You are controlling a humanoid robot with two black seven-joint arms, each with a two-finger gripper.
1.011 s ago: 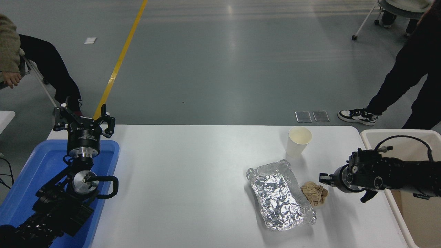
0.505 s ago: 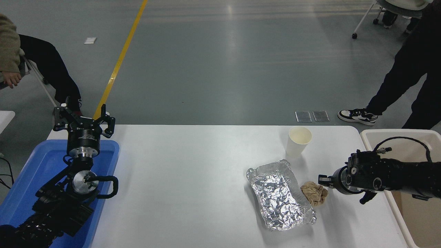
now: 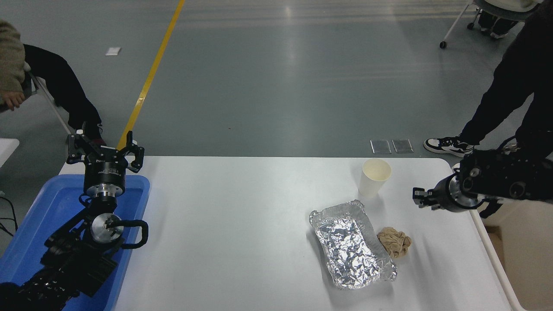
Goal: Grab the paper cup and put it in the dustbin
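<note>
The paper cup (image 3: 374, 177) stands upright on the white table (image 3: 242, 224), near the far edge toward the right, untouched and apart from everything else. The pickup is not yet done; nothing of the task is complete.

The right gripper (image 3: 420, 199) hangs just above the table to the right of the cup, pointing toward it, with a clear gap between them. Its fingers appear small and close together at this angle; I cannot tell whether they are parted or closed, but they hold nothing.

The dustbin (image 3: 490, 242) sits off the table's right edge, largely hidden behind the right arm; only part of its rim and inside shows.

A crumpled foil tray (image 3: 351, 244) and a brown paper wad (image 3: 394, 242) lie nearer the robot, clear of the cup.

The left gripper (image 3: 105, 149) is parked over the blue tray (image 3: 39, 224), fingers spread, empty.

Remaining, in my judgement: reach, grasp, carry, release.
</note>
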